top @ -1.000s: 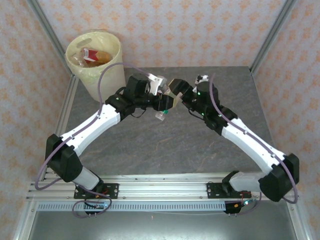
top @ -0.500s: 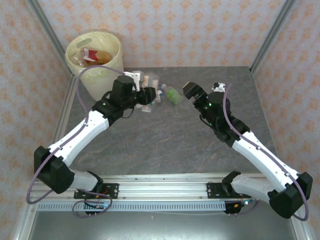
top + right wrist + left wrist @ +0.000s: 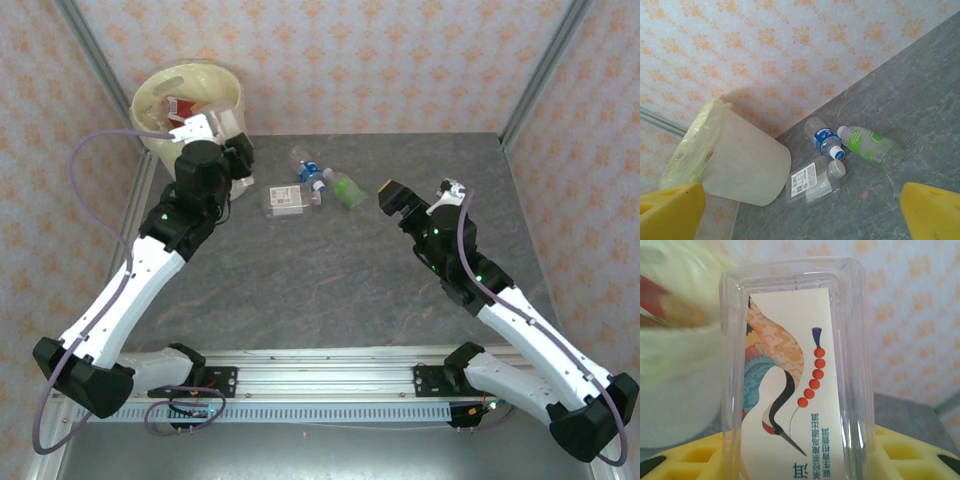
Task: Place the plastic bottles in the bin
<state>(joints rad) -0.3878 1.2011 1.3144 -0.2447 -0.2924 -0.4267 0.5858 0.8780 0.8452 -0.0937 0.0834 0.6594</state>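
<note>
At the far-left corner, the left gripper [image 3: 233, 148] is clamping a clear square-sided bottle [image 3: 795, 365] just beside the rim of the bin [image 3: 150, 125]. The bottle's white label is showing a painted crane and red beads. The right gripper [image 3: 392, 196] is hovering with its yellow fingers [image 3: 670, 210] spread wide, holding nothing. The grey marbled table [image 3: 330, 280] is carrying 3 loose bottles near the bin: a grey-capped bottle [image 3: 290, 198], a blue-labelled bottle [image 3: 310, 170] and a green-labelled bottle [image 3: 346, 187]. Orange-patterned wallpaper [image 3: 400, 60] is lining the walls. The cream bin is wearing a pale yellow liner [image 3: 682, 150].
</note>
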